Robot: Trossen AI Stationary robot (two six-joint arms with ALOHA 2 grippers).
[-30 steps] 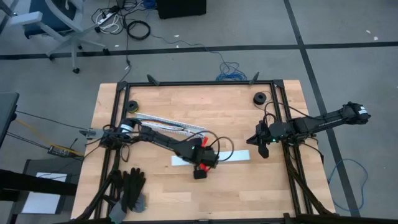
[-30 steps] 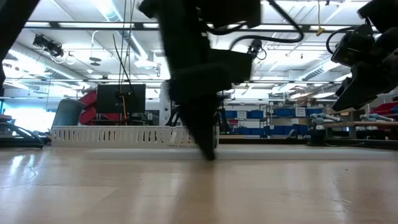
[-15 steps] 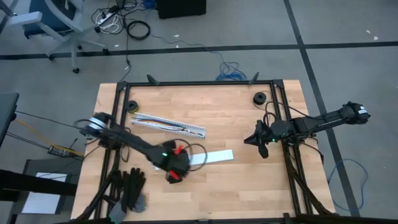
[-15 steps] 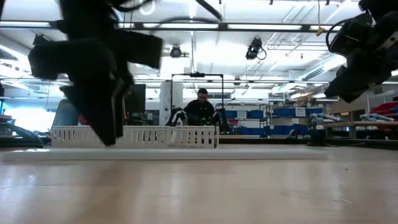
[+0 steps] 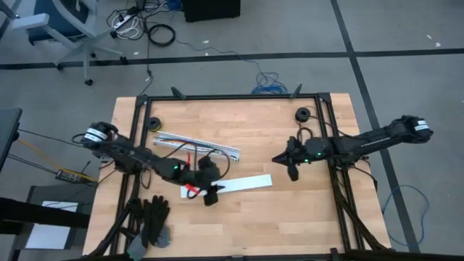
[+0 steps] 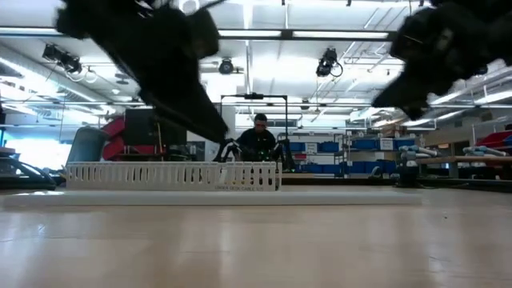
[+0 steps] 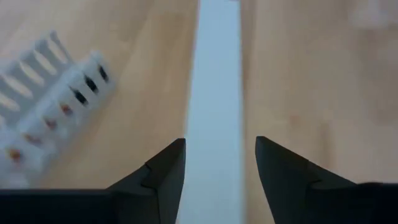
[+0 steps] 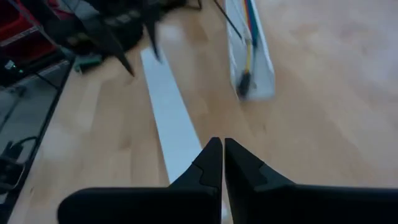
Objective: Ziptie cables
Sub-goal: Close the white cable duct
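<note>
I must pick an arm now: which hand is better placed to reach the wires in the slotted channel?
Left, probably. The left hand hangs open over the flat white strip, close to the channel holding the wires. The right hand is shut and farther away.

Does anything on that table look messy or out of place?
Mostly tidy. The white slotted channel lies askew across the table, its flat white cover strip off beside it, and a pair of black gloves sits at the table's near left corner.

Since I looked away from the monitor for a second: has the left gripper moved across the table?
Yes. In the high view the left gripper has swung back from mid-table toward the table's left side, nearer the slotted white channel, and now sits over the flat white strip.
</note>
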